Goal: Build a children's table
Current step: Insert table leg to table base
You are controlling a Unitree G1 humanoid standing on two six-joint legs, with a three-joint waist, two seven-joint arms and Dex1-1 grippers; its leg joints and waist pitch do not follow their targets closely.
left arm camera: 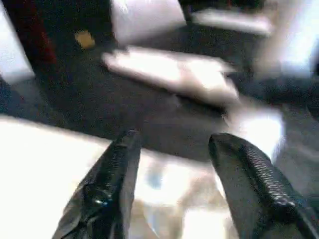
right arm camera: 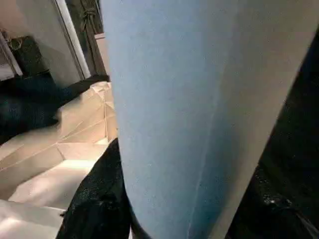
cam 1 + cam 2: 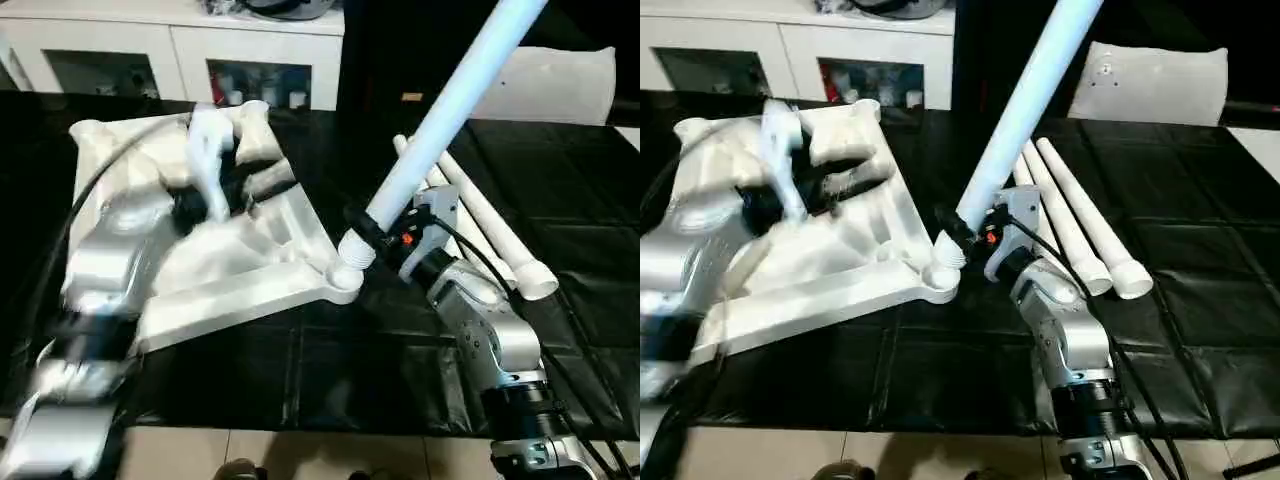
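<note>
The children's table top [image 3: 250, 270] lies underside up and tilted on the black mat, ribs showing, with a round corner socket [image 3: 344, 279] nearest my right arm. My right gripper [image 3: 372, 238] is shut on a long white leg [image 3: 450, 105] near its thick end. That end sits just above and beside the socket, and the leg slants up to the back right. In the right wrist view the leg [image 2: 189, 99] runs between the black fingers [image 2: 97, 199]. My left gripper [image 1: 174, 142] hovers open over the top's ribbed middle [image 3: 262, 183], holding nothing.
More white legs [image 3: 1080, 225] lie side by side on the black mat [image 3: 300, 370] to the right of my right arm. A white glass-door cabinet [image 3: 180, 50] stands behind the mat, and a white object stands upright at the back right. Tiled floor borders the mat's near edge.
</note>
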